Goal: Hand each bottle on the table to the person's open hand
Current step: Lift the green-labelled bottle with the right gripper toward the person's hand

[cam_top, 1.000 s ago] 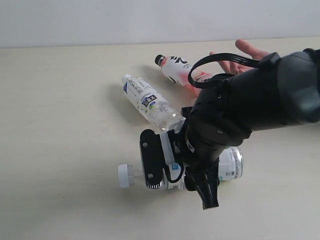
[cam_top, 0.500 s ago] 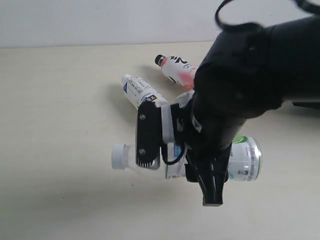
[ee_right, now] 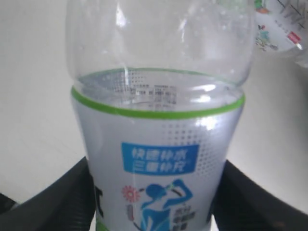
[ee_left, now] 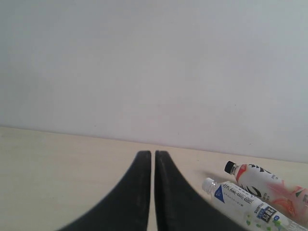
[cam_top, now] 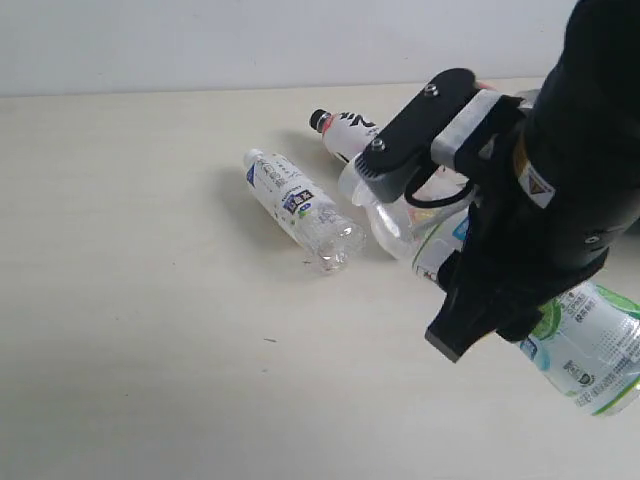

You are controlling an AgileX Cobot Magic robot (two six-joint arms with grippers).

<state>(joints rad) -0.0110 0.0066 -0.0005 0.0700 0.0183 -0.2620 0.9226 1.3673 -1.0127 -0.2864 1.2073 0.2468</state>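
My right gripper [cam_top: 440, 235] is shut on the lime-and-blue bottle [cam_top: 590, 350], holding it tilted in the air above the table [cam_top: 130, 300]. In the right wrist view its black fingers [ee_right: 67, 192] press both sides of that bottle's label [ee_right: 159, 144]. The white-blue bottle [cam_top: 298, 205] lies on its side left of the arm. The pink-white bottle with black cap [cam_top: 345, 130] lies behind it, partly covered by the gripper. My left gripper [ee_left: 153, 153] is shut and empty, left of both lying bottles [ee_left: 250, 207]. The person's open hand is hidden behind my right arm. The fruit-label bottle is partly in view.
The bulky right arm [cam_top: 570, 180] fills the right side of the exterior view. A pale wall [cam_top: 250, 40] runs along the table's far edge. A white bottle label [ee_right: 281, 26] shows beyond the held bottle; I cannot tell which bottle it is.
The right gripper has lifted the lime-and-blue bottle off the table and swung it up and to the right. The person's hand, visible a second ago, is now behind the arm.
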